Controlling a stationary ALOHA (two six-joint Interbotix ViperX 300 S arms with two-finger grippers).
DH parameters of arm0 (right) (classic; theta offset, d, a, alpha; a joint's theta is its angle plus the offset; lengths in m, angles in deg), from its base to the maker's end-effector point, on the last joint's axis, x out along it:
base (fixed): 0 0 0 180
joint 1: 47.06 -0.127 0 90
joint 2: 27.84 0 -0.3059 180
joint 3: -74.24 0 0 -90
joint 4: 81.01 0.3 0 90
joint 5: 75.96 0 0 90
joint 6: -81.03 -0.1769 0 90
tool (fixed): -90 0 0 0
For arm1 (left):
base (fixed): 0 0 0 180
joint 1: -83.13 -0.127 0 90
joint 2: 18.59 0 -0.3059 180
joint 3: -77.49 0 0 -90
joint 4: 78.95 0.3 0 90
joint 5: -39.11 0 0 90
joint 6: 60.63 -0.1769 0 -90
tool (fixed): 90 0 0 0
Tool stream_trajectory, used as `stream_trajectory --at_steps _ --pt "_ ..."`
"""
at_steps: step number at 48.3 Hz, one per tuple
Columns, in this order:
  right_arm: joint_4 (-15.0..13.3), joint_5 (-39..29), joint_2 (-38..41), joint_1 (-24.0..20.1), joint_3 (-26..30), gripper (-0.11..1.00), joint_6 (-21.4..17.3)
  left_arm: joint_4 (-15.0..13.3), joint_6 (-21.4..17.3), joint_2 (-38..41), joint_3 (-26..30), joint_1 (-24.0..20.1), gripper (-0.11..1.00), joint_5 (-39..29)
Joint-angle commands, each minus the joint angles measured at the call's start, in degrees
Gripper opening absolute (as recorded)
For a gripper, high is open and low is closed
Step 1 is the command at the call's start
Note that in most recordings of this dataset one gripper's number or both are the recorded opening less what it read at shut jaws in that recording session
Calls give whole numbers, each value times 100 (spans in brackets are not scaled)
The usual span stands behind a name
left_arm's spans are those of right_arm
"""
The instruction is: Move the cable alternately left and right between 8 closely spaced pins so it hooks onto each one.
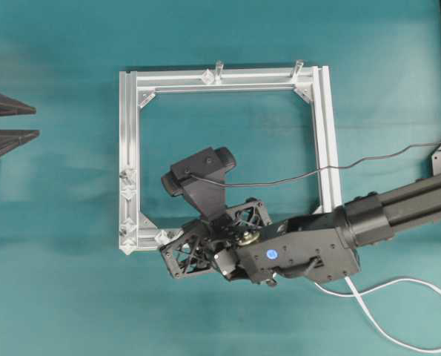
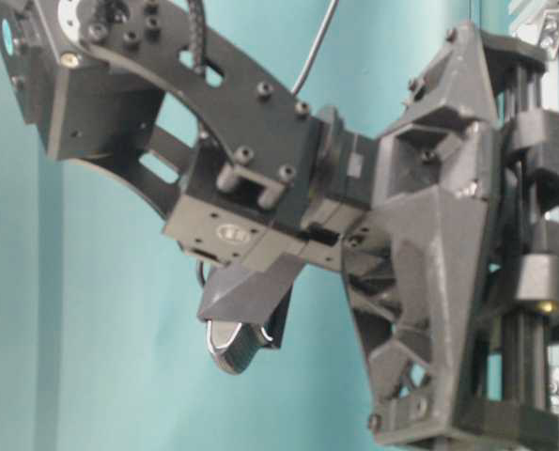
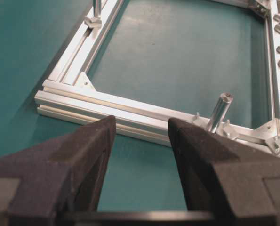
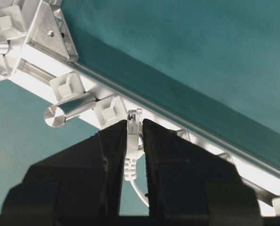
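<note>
The right gripper (image 4: 132,141) holds the long thin white cable (image 1: 398,326) by its small clear-tipped plug (image 4: 132,136), jaws closed narrow on the plug's white boot with the tip poking out toward the square silver aluminium frame (image 1: 324,133). In the right wrist view the plug tip sits just beside the frame rail, close to a grey cylindrical post (image 4: 69,110) lying across the view and a whitish diamond-shaped pin (image 4: 109,110); whether the tip touches the rail I cannot tell. From overhead, the right arm reaches across the frame's lower rail, and the cable trails out behind it in a loop over the teal desk (image 1: 57,297). More pins (image 1: 127,189) line the frame's left rail. The left gripper (image 3: 140,136) hangs above the desk just outside the frame, jaws wide and holding nothing.
</note>
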Motion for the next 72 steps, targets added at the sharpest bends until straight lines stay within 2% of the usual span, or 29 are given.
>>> stream_trajectory --at_steps 1,24,35,47,61,72 --pt "-35 -9 -123 44 35 13 18 18 53 44 70 -18 52 53" --pt "-35 0 -132 422 9 13 571 18 53 44 44 -18 52 79" --pt "-35 35 -123 686 9 13 976 18 53 44 53 -18 53 79" --pt "-35 334 -132 853 26 13 1187 18 53 44 53 -18 53 79" --pt "-35 431 -123 896 26 13 1239 18 53 44 44 -18 53 79" --pt "-35 835 -105 976 44 13 1248 18 53 44 44 -18 53 79"
